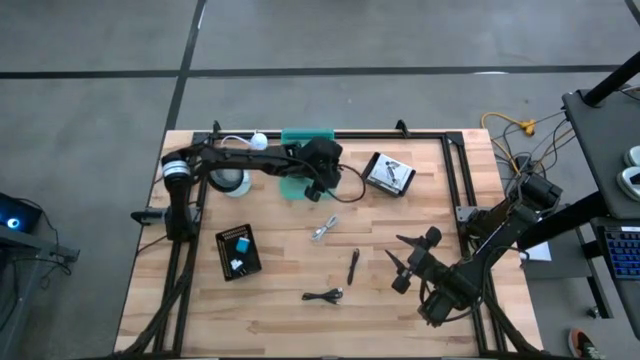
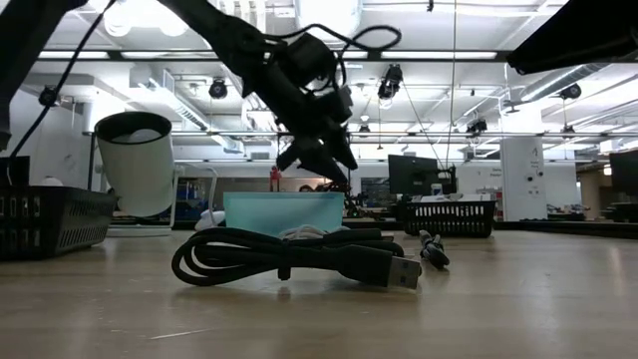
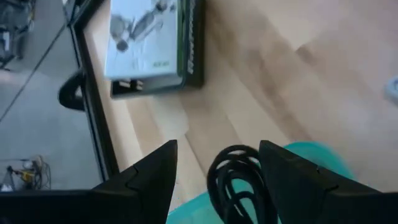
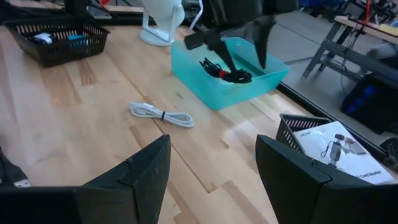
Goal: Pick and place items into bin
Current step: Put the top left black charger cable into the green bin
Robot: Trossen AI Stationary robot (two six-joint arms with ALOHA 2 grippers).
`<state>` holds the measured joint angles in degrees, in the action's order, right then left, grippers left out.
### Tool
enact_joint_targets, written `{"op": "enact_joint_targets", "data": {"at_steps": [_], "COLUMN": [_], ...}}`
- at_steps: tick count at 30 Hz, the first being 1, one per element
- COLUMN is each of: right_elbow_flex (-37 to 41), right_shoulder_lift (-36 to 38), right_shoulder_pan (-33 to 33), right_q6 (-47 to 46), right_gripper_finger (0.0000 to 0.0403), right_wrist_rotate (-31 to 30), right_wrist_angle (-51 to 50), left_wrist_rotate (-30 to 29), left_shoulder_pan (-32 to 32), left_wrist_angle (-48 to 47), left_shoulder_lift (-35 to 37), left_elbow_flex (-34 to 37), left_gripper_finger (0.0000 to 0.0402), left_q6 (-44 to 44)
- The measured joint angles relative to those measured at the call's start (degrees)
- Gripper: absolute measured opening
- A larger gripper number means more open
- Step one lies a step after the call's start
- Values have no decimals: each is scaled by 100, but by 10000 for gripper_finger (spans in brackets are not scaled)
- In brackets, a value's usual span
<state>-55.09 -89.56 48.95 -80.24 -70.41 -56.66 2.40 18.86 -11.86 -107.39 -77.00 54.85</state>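
My left gripper (image 1: 318,190) hangs open over the teal bin (image 4: 205,87) near the table's far edge. A black cable with a red piece (image 4: 229,74) lies coiled on the bin's floor below the fingers, and it shows between them in the left wrist view (image 3: 239,180). My right gripper (image 1: 398,262) waits open above the table's near right part. Loose on the wood lie a pale coiled cable (image 1: 323,228), a black stick (image 1: 353,267) and a black cable (image 1: 325,295).
A black basket with white printed cards (image 1: 388,173) stands right of the bin. Another black basket with small blue and grey blocks (image 1: 238,252) sits toward the near left. A white cup-shaped object (image 1: 228,180) stands left of the bin. A black frame (image 1: 455,180) rims the table.
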Motion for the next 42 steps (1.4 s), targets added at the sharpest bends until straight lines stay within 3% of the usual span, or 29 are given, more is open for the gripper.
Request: {"op": "enact_joint_targets", "data": {"at_steps": [6, 11, 19, 27, 30, 35, 42], "right_elbow_flex": [-3, -7, -7, -4, -14, -32, -37], "right_shoulder_lift": [0, 0, 0, 0, 0, 0, 0], "right_shoulder_pan": [-1, 0, 0, 0, 0, 0, 0], "right_q6": [147, 226, 246, 248, 248, 274, 290], "right_gripper_finger": [219, 219, 219, 219, 219, 219, 219], "right_wrist_rotate": [0, 2, 2, 2, 2, 2, 4], "right_wrist_angle": [-6, -3, -1, -1, -1, 0, 1], "left_wrist_rotate": [0, -53, -1174, -1691, -1713, -1175, -1189], "left_shoulder_pan": [201, 295, 411, 613, 683, 660, 730], "left_wrist_angle": [-202, -517, -513, -489, -475, -470, -412], "left_shoulder_lift": [-123, -101, -74, -49, -49, -47, 67], "left_elbow_flex": [-43, -36, -32, -32, -32, -29, -25], "left_gripper_finger": [208, 180, 114, 60, 53, 51, 64], "left_q6": [275, 268, 261, 249, 100, 106, 105]}}
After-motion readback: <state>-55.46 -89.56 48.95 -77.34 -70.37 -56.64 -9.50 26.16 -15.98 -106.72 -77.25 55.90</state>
